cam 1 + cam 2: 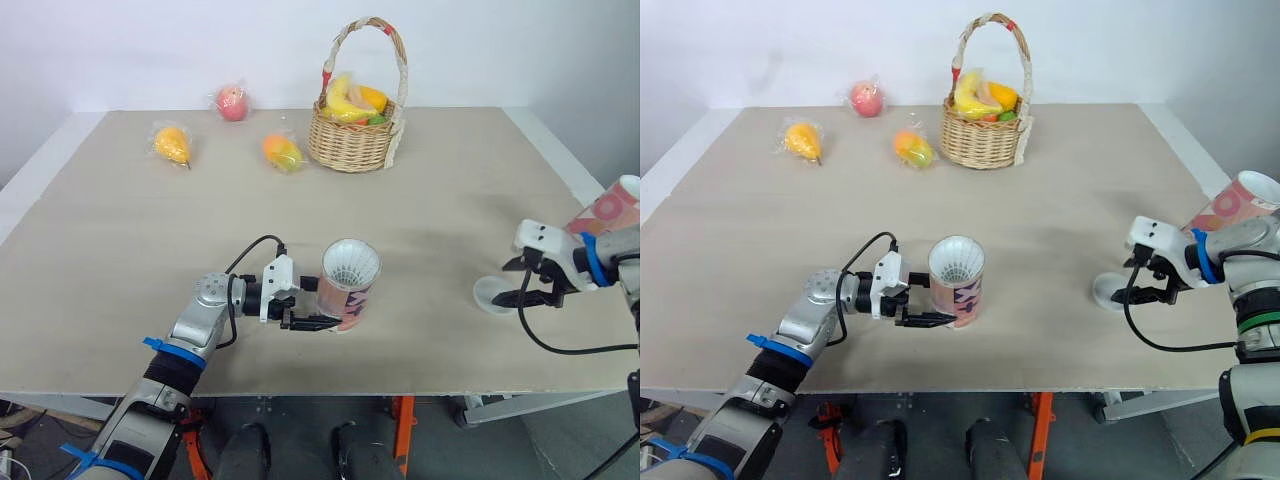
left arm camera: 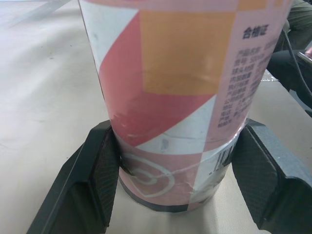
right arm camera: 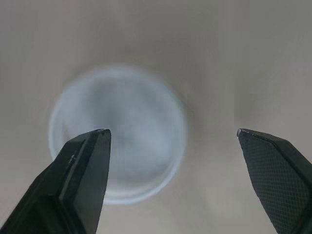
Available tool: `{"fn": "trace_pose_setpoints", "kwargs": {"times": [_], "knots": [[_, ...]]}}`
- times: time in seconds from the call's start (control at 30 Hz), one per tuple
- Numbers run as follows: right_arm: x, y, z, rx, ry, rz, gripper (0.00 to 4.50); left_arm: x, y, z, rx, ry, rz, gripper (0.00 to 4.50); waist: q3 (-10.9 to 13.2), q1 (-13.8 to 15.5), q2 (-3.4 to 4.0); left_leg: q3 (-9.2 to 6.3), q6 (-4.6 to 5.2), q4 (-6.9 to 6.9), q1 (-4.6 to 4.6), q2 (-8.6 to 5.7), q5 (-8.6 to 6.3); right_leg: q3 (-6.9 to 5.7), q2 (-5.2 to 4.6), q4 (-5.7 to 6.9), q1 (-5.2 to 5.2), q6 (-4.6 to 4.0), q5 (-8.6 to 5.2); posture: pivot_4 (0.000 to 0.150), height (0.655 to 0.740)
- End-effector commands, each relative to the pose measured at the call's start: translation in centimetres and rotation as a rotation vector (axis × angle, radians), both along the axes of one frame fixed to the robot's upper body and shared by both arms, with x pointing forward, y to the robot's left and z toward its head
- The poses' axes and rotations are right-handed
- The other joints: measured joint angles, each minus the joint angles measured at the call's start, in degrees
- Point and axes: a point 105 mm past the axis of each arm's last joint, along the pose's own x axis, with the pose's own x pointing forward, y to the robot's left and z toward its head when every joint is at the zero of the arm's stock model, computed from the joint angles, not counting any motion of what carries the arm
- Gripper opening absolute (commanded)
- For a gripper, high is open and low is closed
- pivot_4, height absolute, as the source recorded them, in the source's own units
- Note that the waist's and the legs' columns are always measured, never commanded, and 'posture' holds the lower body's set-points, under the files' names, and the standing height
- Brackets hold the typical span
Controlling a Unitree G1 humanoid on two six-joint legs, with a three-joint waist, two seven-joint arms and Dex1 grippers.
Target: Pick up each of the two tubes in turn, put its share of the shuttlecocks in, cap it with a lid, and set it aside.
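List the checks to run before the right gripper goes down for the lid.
1. Right gripper open: ok.
2. Lid lying flat on the table, below the gripper: ok.
3. Lid centred between the fingers: not ok, it sits nearer one finger.
4. Left gripper shut on the tube near its base: ok.
5. Tube upright, shuttlecocks inside: ok.
6. Shuttlecock count: cannot tell.
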Motion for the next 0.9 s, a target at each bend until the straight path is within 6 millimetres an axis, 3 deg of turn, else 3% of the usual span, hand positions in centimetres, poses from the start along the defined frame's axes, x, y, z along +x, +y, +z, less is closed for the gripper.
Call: {"fn": "trace_pose_setpoints", "kwargs": {"times": [0.03, 0.07, 0.1, 0.23, 0.37, 0.47, 0.5, 0.67, 0.8, 0.9], "knots": [[-0.5, 0.1, -0.4, -0.017, 0.046, 0.04, 2.58, 0.5, 0.1, -0.2, 0.017, -0.017, 0.033, 3.17, 0.0, -0.06, -0.01, 0.0, 0.0, 0.0, 0.04, 0.0, 0.0, 0.01, 0.0, 0.0, 0.03, 0.01, 0.0, 0.15, 0.74], [-0.6, 0.2, -0.7, -0.021, 0.057, 0.053, 2.25, 0.5, 0.0, -0.2, 0.016, -0.019, 0.036, 3.17, 0.0, -0.1, -0.01, 0.02, 0.0, 0.0, 0.09, 0.0, 0.0, 0.02, 0.0, 0.0, 0.07, 0.02, 0.01, 0.15, 0.74], [-0.8, 0.3, -0.9, -0.03, 0.071, 0.07, 1.52, 0.6, 0.0, -0.2, 0.014, -0.022, 0.041, 3.17, 0.0, -0.1, -0.02, 0.07, 0.0, 0.0, 0.22, 0.0, 0.0, 0.07, 0.0, 0.0, 0.18, 0.04, 0.02, 0.15, 0.74], [-0.8, 1.2, -0.6, -0.027, 0.064, 0.13, 0.03, 0.7, -0.4, 0.0, -0.004, -0.018, 0.048, 3.17, -0.01, -0.14, -0.07, 0.07, -0.02, 0.0, 0.62, 0.0, -0.02, 0.11, 0.0, -0.02, 0.59, -0.25, -0.18, 0.15, 0.74], [0.0, 3.3, 1.9, -0.026, -0.02, 0.234, 0.03, 0.8, -0.7, 0.0, -0.009, -0.007, 0.042, 3.17, -0.01, -0.21, -0.07, 0.16, -0.02, 0.01, 0.62, -0.01, -0.02, 0.23, 0.01, -0.02, 0.56, -0.22, -0.16, 0.15, 0.74], [0.0, 6.7, 5.2, -0.002, -0.115, 0.386, 0.03, 0.8, -0.7, -0.2, 0.005, 0.007, 0.033, 3.17, 0.0, -0.36, -0.05, 0.3, -0.02, -0.03, 0.61, -0.01, -0.02, 0.37, 0.02, -0.02, 0.49, -0.18, -0.14, 0.15, 0.74], [-0.2, 8.7, 6.9, 0.02, -0.17, 0.464, 0.03, 0.7, -0.7, -0.3, 0.013, 0.013, 0.028, 3.17, 0.0, -0.42, -0.04, 0.3, -0.02, -0.03, 0.61, -0.01, -0.02, 0.37, 0.03, -0.02, 0.49, -0.17, -0.14, 0.15, 0.74], [-3.3, 16.7, 12.6, 0.061, -0.345, 0.814, 0.03, 0.8, -0.6, -0.6, 0.038, 0.03, 0.017, 3.17, 0.0, -0.41, 0.0, 0.27, -0.09, -0.18, 0.57, 0.04, -0.08, 0.33, 0.07, 0.0, 0.37, 0.03, -0.1, 0.15, 0.74], [-3.9, 20.7, 15.5, 0.041, -0.455, 0.981, 0.03, 0.9, -0.5, -0.6, 0.055, 0.031, 0.008, 3.17, -0.05, -0.3, -0.22, 0.32, -0.23, -0.18, 0.42, 0.08, -0.21, 0.31, 0.06, -0.02, 0.22, -0.05, -0.24, 0.15, 0.74], [-3.9, 22.9, 16.6, 0.035, -0.485, 1.073, 0.03, 1.0, -0.4, -0.5, 0.062, 0.03, 0.004, 3.17, -0.05, -0.32, -0.22, 0.45, -0.23, -0.17, 0.4, 0.1, -0.22, 0.4, 0.05, 0.0, 0.09, -0.12, -0.24, 0.15, 0.74]]}}
